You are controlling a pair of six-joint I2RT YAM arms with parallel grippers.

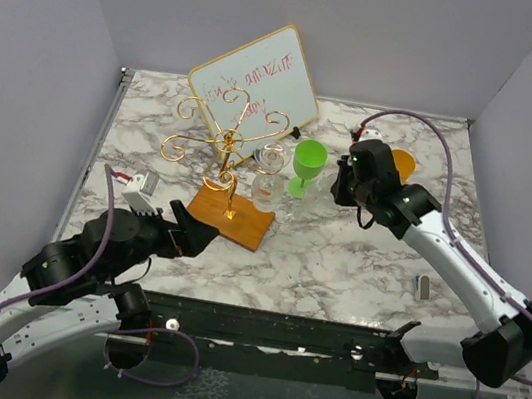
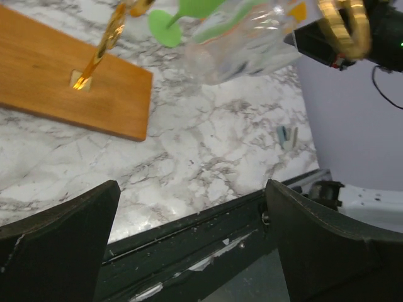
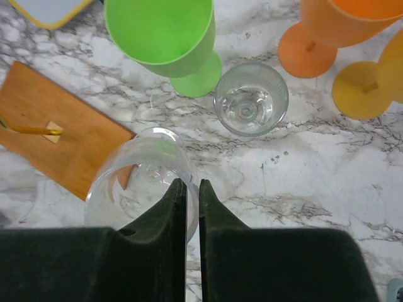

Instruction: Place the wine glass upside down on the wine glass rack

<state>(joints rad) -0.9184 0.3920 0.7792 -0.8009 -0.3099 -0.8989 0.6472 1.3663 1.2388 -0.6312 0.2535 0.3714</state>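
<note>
The gold wire wine glass rack (image 1: 227, 138) stands on its brown wooden base (image 1: 231, 216) at mid-table; the base also shows in the left wrist view (image 2: 69, 75) and the right wrist view (image 3: 63, 138). My right gripper (image 3: 190, 184) is shut on the rim of a clear wine glass (image 3: 135, 179), one finger inside the bowl and one outside. It holds the glass mouth-up, right of the rack (image 1: 326, 184). The glass also shows in the left wrist view (image 2: 245, 44). My left gripper (image 2: 189, 189) is open and empty, well above the table, just left of the base (image 1: 195, 234).
A green goblet (image 3: 167, 38) and a second clear glass (image 3: 250, 99) stand just beyond the held glass. An orange goblet (image 3: 315, 38) and a yellow one (image 3: 371, 82) stand to the right. A tilted whiteboard (image 1: 256, 82) leans behind the rack. A small grey item (image 1: 424, 285) lies front right.
</note>
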